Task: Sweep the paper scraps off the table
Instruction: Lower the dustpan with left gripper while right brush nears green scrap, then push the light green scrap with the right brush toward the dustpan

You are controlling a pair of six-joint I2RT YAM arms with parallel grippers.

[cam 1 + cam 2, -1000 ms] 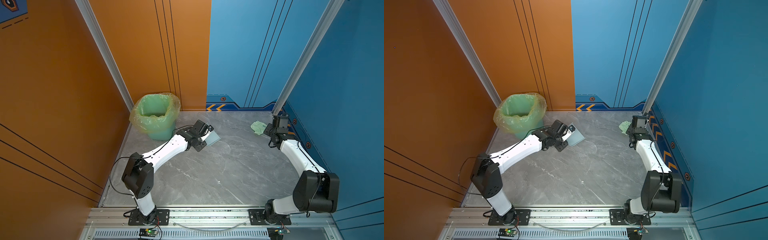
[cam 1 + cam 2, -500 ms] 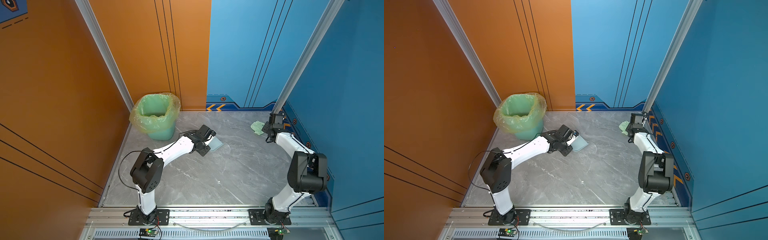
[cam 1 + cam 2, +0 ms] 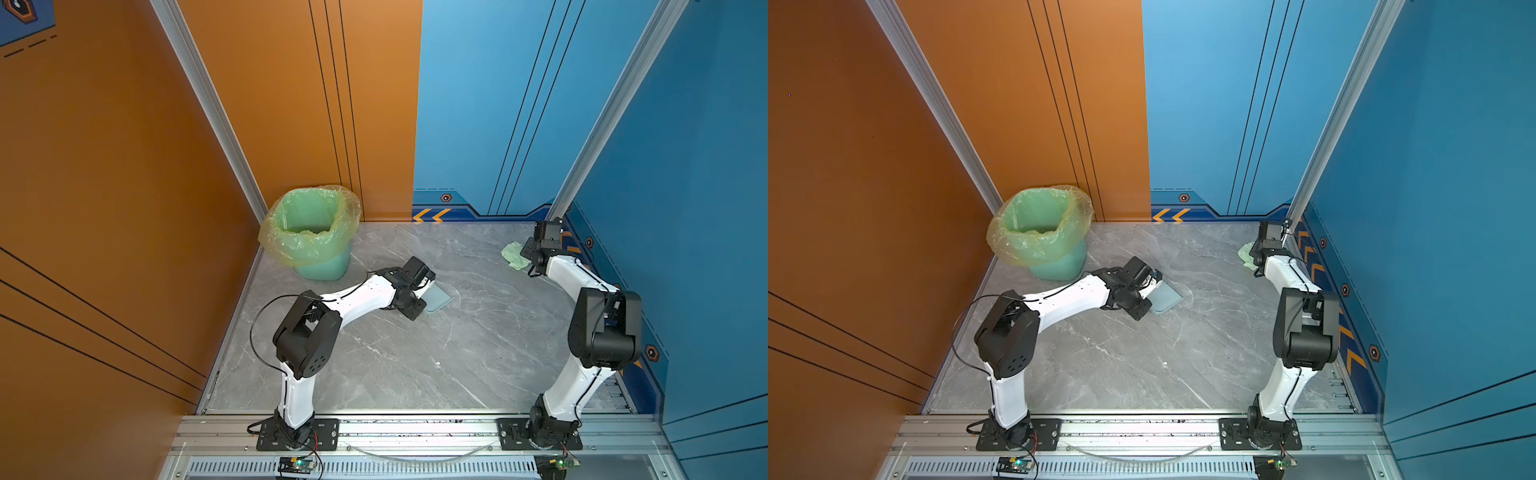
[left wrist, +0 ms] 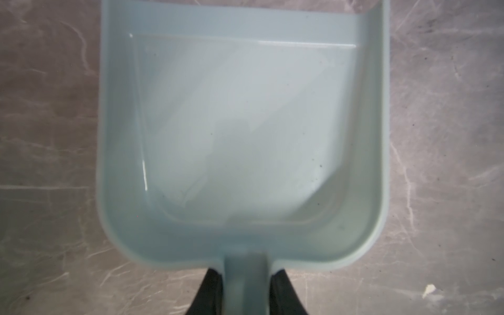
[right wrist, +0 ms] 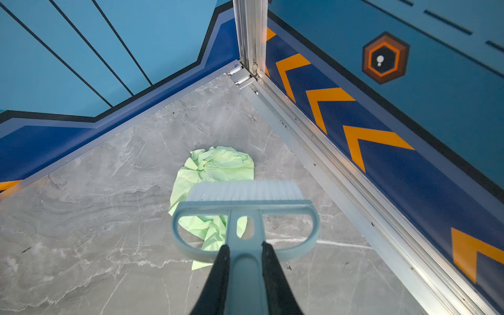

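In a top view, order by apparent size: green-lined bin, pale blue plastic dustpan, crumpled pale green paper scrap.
Largest: green-lined bin.
Then, looking alike: pale blue plastic dustpan, partly hidden under the left arm, and crumpled pale green paper scrap.

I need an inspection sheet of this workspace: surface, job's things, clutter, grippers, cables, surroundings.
Surface: grey marble table, one white crumb.
Job's things: one pale green paper scrap near the far right corner, brush over it; dustpan empty.
Clutter: nothing seen.
Grippers: left gripper shut on the dustpan handle; right gripper shut on the brush handle.
Cables: black cable looped at the left arm.
Surroundings: lined bin in the far left corner; orange and blue walls.
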